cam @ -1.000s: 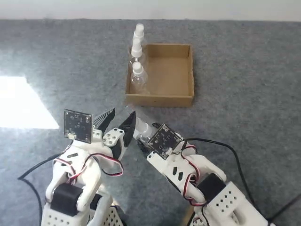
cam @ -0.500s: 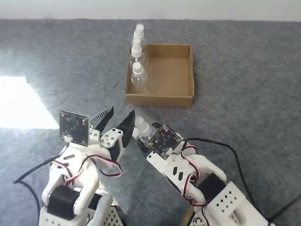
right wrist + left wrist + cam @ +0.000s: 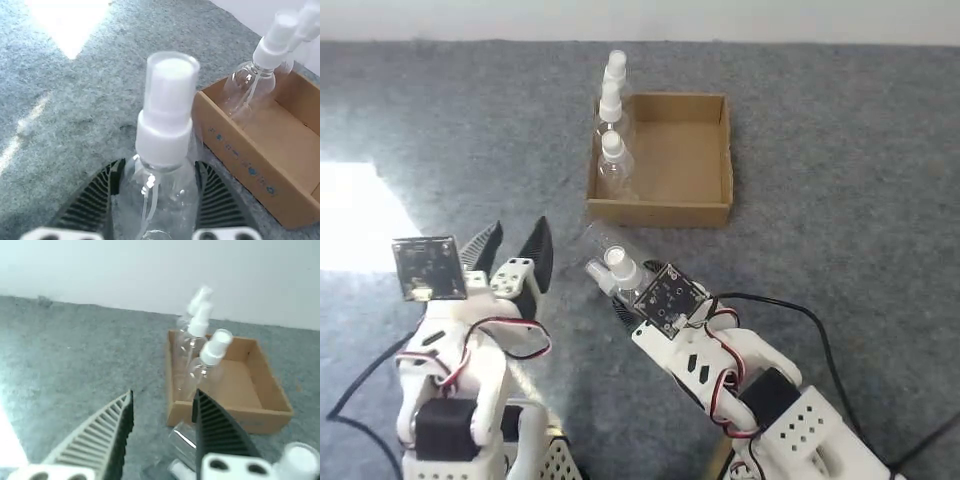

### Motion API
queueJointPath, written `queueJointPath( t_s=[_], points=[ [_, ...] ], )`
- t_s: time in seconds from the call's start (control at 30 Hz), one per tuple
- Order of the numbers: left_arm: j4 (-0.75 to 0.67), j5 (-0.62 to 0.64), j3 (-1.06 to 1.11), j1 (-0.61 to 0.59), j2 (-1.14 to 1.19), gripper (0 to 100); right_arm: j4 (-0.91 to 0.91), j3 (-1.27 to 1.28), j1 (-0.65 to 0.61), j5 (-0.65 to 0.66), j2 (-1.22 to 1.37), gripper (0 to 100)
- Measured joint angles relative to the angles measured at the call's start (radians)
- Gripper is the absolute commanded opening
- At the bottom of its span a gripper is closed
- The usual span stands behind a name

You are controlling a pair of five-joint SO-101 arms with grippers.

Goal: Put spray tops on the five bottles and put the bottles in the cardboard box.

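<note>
Pinching a spray-topped bottle [image 3: 161, 192] in the right gripper [image 3: 159, 170], near the cardboard box's [image 3: 660, 212] front wall. Holding the left gripper [image 3: 518, 228] spread wide and empty beside it. Showing three more topped bottles [image 3: 610, 106] along one box wall.

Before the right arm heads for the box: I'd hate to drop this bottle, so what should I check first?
1. Spray top on the held bottle: ok.
2. Right pincer shut on the bottle: ok.
3. Left pincer open, apart from the bottle: ok.
4. Box has bare floor beside its three bottles: ok.
5. Top seated tight: cannot tell.
</note>
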State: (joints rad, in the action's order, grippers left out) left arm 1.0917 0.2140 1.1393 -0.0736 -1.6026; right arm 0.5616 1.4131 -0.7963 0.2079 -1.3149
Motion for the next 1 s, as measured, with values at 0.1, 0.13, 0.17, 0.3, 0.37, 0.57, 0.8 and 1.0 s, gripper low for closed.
queueJointPath(
  t_s=[0.1, 0.13, 0.17, 0.3, 0.37, 0.57, 0.8, 1.0],
  points=[
    [0.0, 0.0, 0.034, -0.041, 0.0, 18, 0.0, 0.0, 0.0, 0.0, 0.0, 3.8],
    [0.0, 0.0, 0.048, -0.054, 0.0, 18, 0.0, 0.0, 0.0, 0.0, 0.0, 3.8],
    [0.0, 0.0, 0.06, -0.061, 0.0, 18, 0.0, 0.0, 0.0, 0.0, 0.0, 3.8],
    [-0.023, 0.0, 0.129, -0.097, 0.002, 18, 0.0, 0.0, 0.051, 0.0, -0.008, 3.8],
    [-0.064, 0.0, 0.17, -0.127, 0.003, 18, 0.0, 0.0, 0.083, -0.002, -0.037, 3.7],
    [-0.218, 0.0, 0.29, -0.192, 0.009, 18, 0.064, 0.0, 0.121, -0.002, -0.167, 3.7],
    [-0.23, 0.0, 0.311, -0.196, 0.009, 18, 0.158, 0.0, 0.121, -0.002, -0.319, 3.7],
    [-0.23, 0.0, 0.321, -0.204, 0.006, 18, 0.261, -0.032, 0.127, -0.002, -0.358, 3.7]
  ],
)
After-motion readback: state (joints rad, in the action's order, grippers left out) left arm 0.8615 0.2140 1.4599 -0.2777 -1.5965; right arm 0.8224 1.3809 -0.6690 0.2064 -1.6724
